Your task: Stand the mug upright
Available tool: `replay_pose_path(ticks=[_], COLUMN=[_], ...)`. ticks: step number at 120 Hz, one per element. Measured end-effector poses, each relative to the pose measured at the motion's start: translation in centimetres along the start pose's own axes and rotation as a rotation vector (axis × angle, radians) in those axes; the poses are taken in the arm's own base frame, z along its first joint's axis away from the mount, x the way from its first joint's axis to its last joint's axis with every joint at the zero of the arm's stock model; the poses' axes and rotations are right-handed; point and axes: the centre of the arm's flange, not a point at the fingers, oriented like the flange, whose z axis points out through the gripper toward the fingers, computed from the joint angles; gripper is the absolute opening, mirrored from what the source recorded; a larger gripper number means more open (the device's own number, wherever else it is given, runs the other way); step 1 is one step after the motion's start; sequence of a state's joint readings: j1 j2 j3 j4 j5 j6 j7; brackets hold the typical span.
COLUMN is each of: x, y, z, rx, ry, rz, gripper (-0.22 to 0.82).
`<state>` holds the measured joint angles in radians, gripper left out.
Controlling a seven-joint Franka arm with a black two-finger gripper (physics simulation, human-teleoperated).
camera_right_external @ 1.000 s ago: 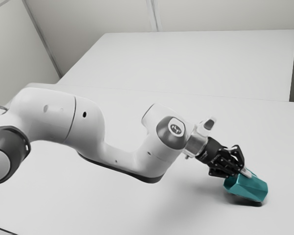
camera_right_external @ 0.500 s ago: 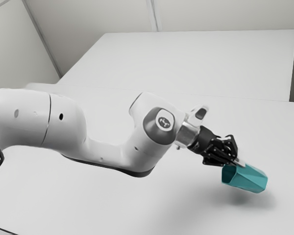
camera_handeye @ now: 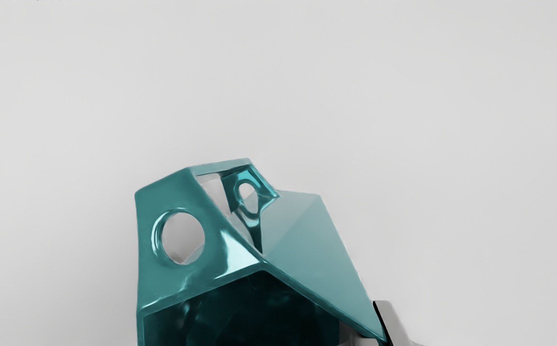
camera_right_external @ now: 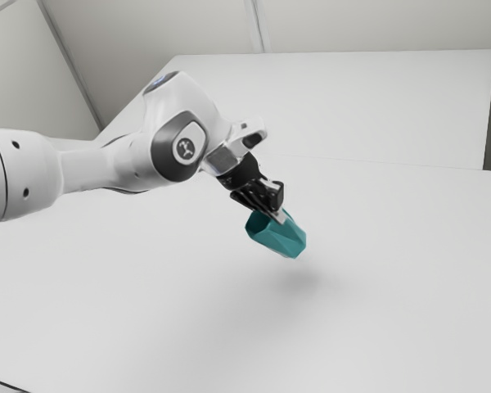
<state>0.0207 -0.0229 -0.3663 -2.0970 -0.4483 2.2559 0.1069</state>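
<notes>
Gripper (camera_right_external: 279, 216) pinching a tilted teal mug (camera_right_external: 280, 238) by its wall, above a white table

Black two-finger gripper at the end of a white robot arm (camera_right_external: 86, 168), closed down to about the thickness of the mug's wall. In the wrist view, one finger (camera_handeye: 394, 321) lies against the outside of the wall and the other reaches in at the mouth (camera_handeye: 240, 312), so the mug is gripped near its rim. That hold probably serves to carry it by one thin side while the base hangs free to meet the table first.

The mug is in the air over the table (camera_right_external: 147, 327), a soft shadow (camera_right_external: 299, 280) beneath it. It leans: its mouth faces up toward the arm and the exterior view's left, its base points down toward the exterior view's right. An angular handle (camera_handeye: 177, 283), pierced by round holes, stands out from the wall, clear of the fingers.

It is not upright as held. The hand would likely need to turn until the base faces down, then lower the mug and let go once it sits flat. With so small a pinch, the mug could swivel between the fingers or tip if released on an edge.
</notes>
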Motion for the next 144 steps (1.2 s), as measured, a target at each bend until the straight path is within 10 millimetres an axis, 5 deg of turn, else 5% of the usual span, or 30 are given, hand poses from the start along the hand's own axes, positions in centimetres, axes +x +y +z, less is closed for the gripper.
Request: replay_pose_path(ticks=[24,48,82,100,117,144], x=[0.4,0.2,-1.3,-1.3,-1.2,-1.1], y=[-6.5,-10.1,-14.7,-14.0,-14.0,-14.1], z=[-3.2,-3.9,0.3,3.0,3.4,3.5], rx=[0.179,0.298,0.357,0.353,0.364,0.366], ry=[-0.086,-0.147,-0.259,-0.297,-0.298,-0.295], rz=[0.011,0.031,0.033,0.070,0.088,0.090], gripper=[-0.18,-0.18,-0.18,-0.18,-0.18,0.26])
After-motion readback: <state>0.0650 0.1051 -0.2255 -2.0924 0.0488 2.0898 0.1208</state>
